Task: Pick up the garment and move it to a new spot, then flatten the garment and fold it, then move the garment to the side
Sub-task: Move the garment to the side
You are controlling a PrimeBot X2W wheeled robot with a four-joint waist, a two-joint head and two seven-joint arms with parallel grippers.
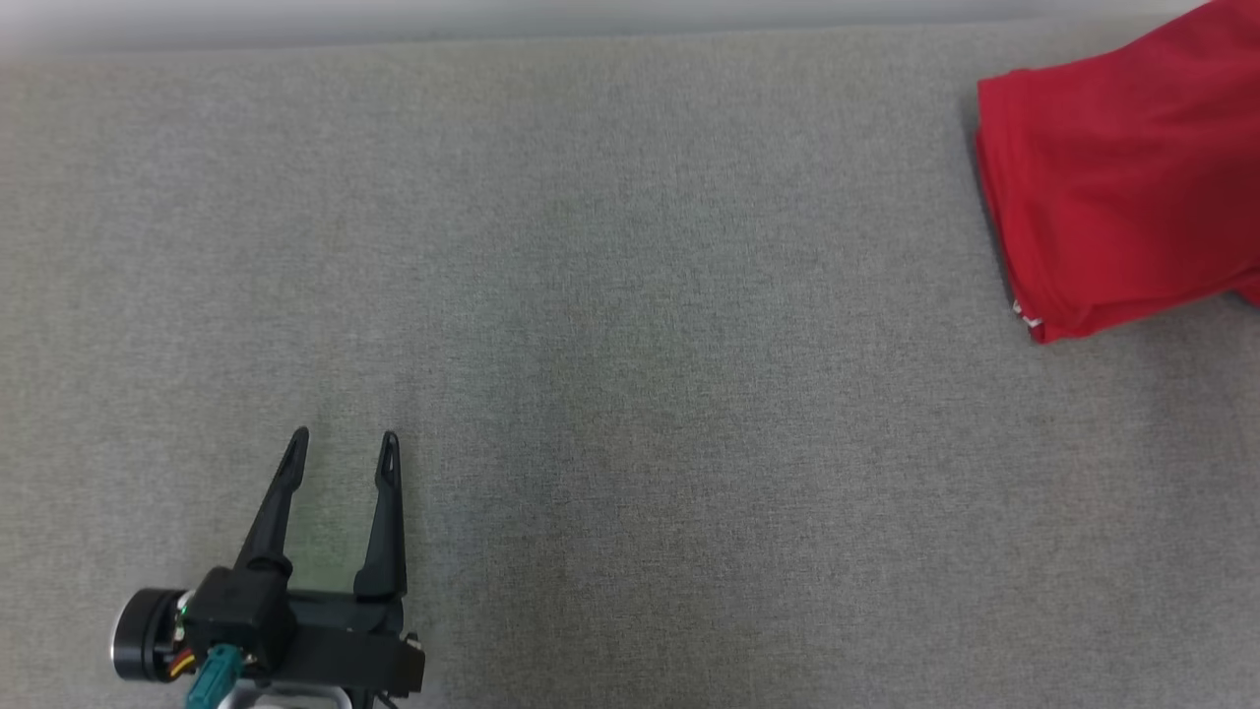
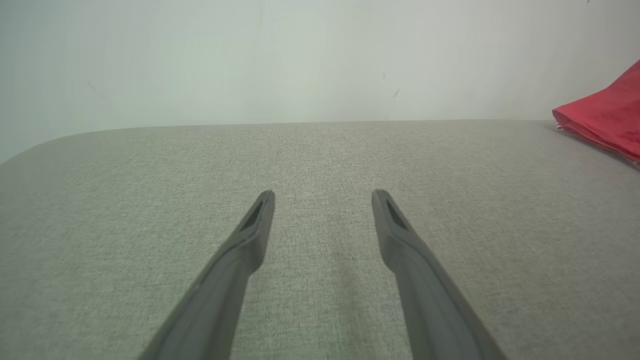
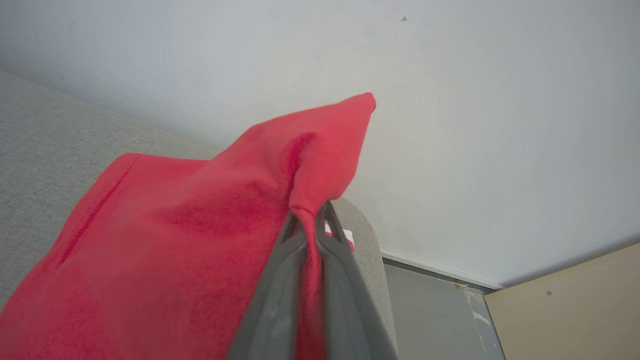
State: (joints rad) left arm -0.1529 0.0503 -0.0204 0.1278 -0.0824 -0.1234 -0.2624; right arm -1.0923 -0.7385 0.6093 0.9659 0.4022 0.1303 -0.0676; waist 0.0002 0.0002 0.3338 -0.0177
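Pinching the garment (image 3: 200, 240) in my right gripper (image 3: 311, 216), I hold it at the far right corner of the surface (image 1: 630, 295); my left gripper (image 1: 344, 436) spreads wide, empty.

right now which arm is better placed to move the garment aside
Right: the right gripper is shut on a fold of the red garment; the left gripper is open, far off over the grey surface.
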